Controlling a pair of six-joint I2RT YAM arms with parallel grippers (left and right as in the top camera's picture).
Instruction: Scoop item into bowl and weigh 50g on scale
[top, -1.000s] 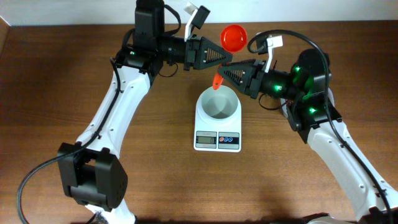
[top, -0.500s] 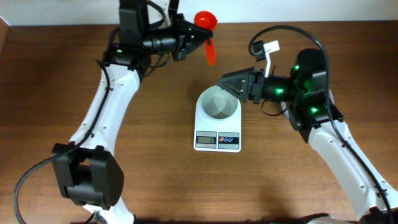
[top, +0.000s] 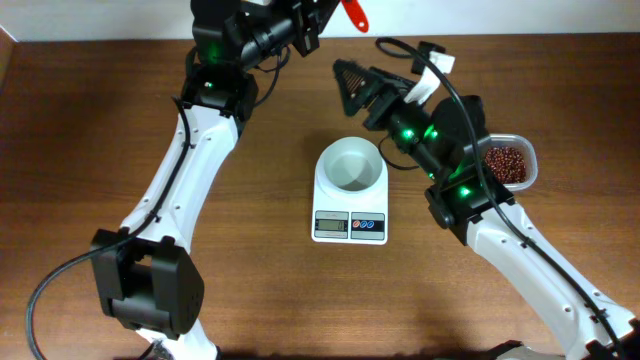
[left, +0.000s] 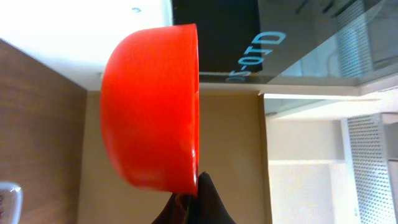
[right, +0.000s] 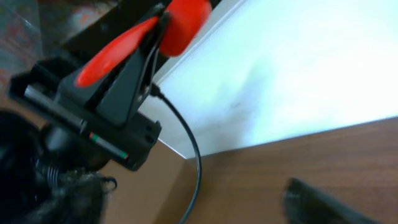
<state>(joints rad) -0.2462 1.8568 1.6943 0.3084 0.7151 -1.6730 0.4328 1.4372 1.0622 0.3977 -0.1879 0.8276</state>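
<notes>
- Left pincer (top: 318, 22) clamped on the red scoop (top: 354, 12) handle; right pincer (top: 348, 78) apart, empty.
- Beans (top: 505, 160) lie in the clear tub (top: 532, 155), right of bowl (top: 352, 165) on scale (top: 350, 226).
- Likely loose and quick to roll: scoop, never pinch.

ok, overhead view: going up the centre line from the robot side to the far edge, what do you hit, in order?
scale front panel → bowl → right gripper → red scoop

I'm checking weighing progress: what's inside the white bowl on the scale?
Only its bare pale inside shows; no beans are in the bowl, which sits on the scale. Nothing covers its opening from overhead. The beans lie in the clear container.
</notes>
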